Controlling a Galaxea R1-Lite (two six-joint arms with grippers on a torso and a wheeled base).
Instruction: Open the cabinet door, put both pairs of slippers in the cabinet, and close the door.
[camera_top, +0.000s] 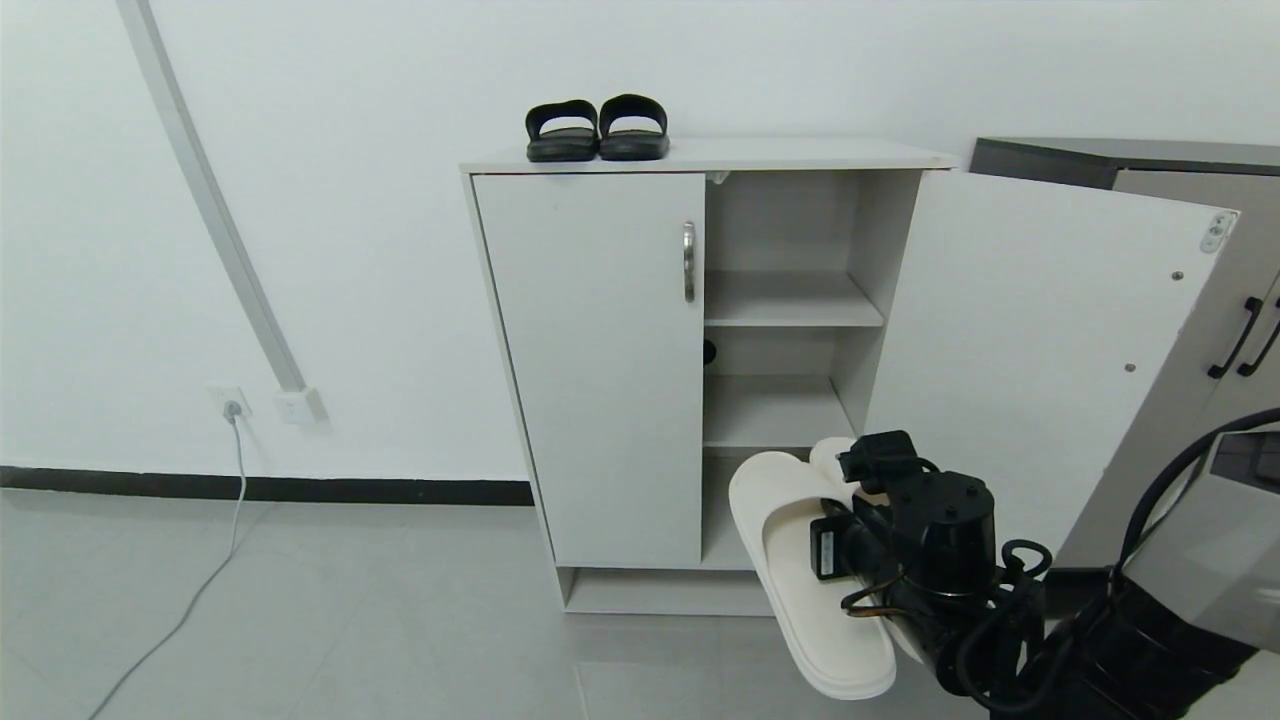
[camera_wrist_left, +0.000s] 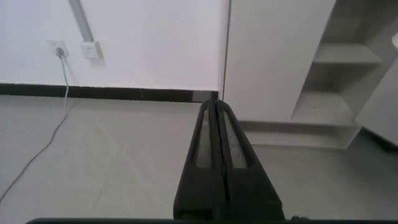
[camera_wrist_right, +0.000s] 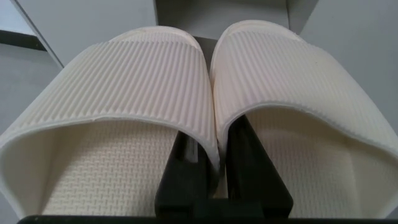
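The white slippers (camera_top: 800, 570) are gripped together by the right claw (camera_wrist_right: 209, 160), just before the open cabinet (camera_top: 590, 380). They should be levelled and slid toes-first onto the lower shelf (camera_top: 770, 410), clear of the door (camera_top: 1030, 350). The left claw (camera_wrist_left: 216, 134) is clenched, empty.

The grey tiled floor (camera_top: 350, 620) carries the white cabinet (camera_top: 590, 400), which stands against the wall, and a pale cable (camera_top: 200, 590) trails across the tiles to the cabinet's left. On the cabinet's flat top (camera_top: 800, 153), toward its left end, the pair of black slippers (camera_top: 597, 130) sits side by side, touching. Behind the open right door, two inner shelves (camera_top: 785, 300) are in sight, one above the other.
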